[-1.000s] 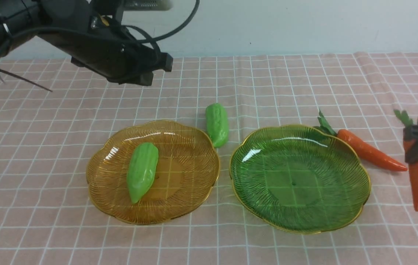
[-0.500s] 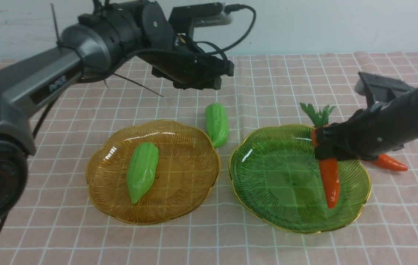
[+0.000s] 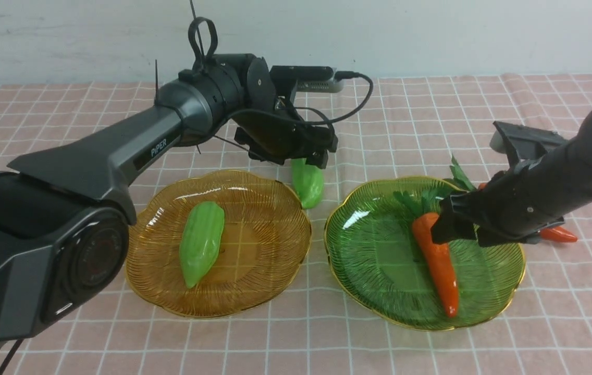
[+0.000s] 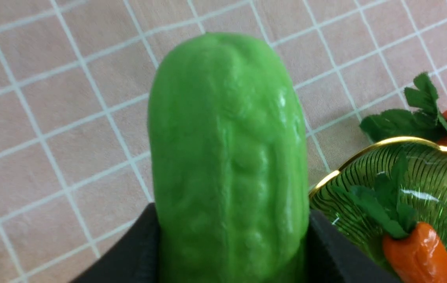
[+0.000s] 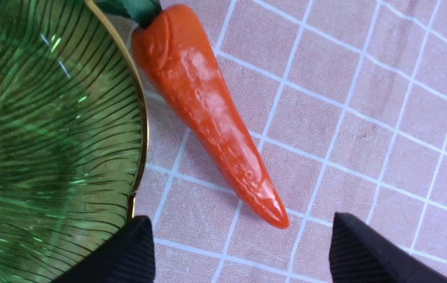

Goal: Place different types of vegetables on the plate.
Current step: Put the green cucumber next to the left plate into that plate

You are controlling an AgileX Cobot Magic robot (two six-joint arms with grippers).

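Front view shows two scalloped, gold-rimmed plates side by side on a tablecloth (image 3: 87,344) with a white grid. On the right, the green glass plate (image 3: 395,291) holds one orange carrot (image 3: 436,260), lying slantwise with its leafy top toward the far rim. On the left, the amber glass plate (image 3: 254,250) holds a ridged green gourd (image 3: 202,239).

Over the green plate's right side, the right gripper (image 3: 455,232) has its fingers spread wide, nothing between them. Beyond the amber plate, the left gripper (image 3: 304,156) pinches the second green gourd (image 3: 308,182) between its fingers; the left wrist view shows a finger against either side. The second carrot (image 5: 215,118) rests on the cloth just outside the green plate's rim, its dark leaves at the rim.
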